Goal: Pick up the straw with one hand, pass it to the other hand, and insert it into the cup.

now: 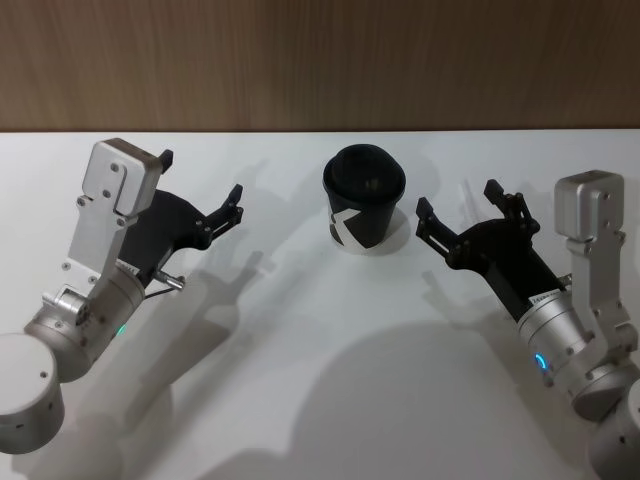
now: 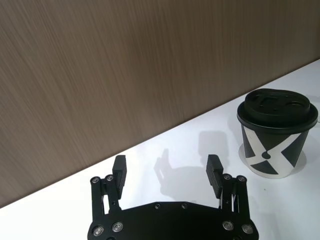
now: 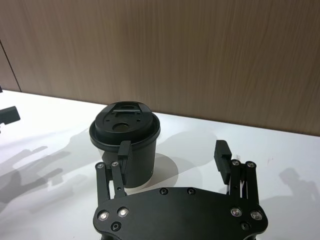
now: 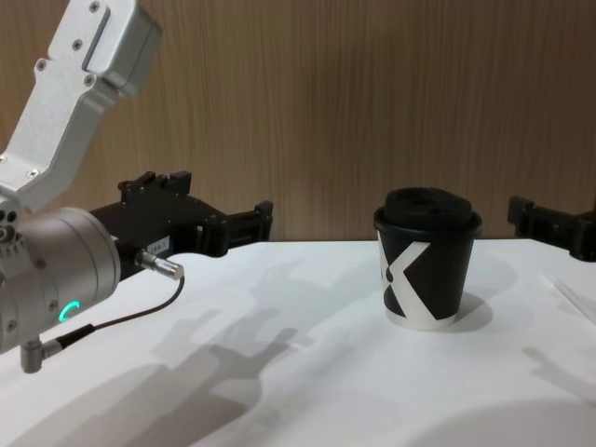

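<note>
Left gripper (image 1: 200, 175) and right gripper (image 1: 458, 197) both hover spread and empty, flanking the cup (image 1: 363, 198). The straw (image 4: 570, 296) lies on the table (image 1: 320, 350) by the right gripper, ungrasped; pickup, handover and insertion all remain.

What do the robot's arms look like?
Both arms are silver tubes and blocks. The left end effector and right end effector are flat, black, two-fingered, dotted with screws. A green light ring glows on the left arm, a blue ring on the right arm. A black cable with a metal plug loops off the left.
</note>
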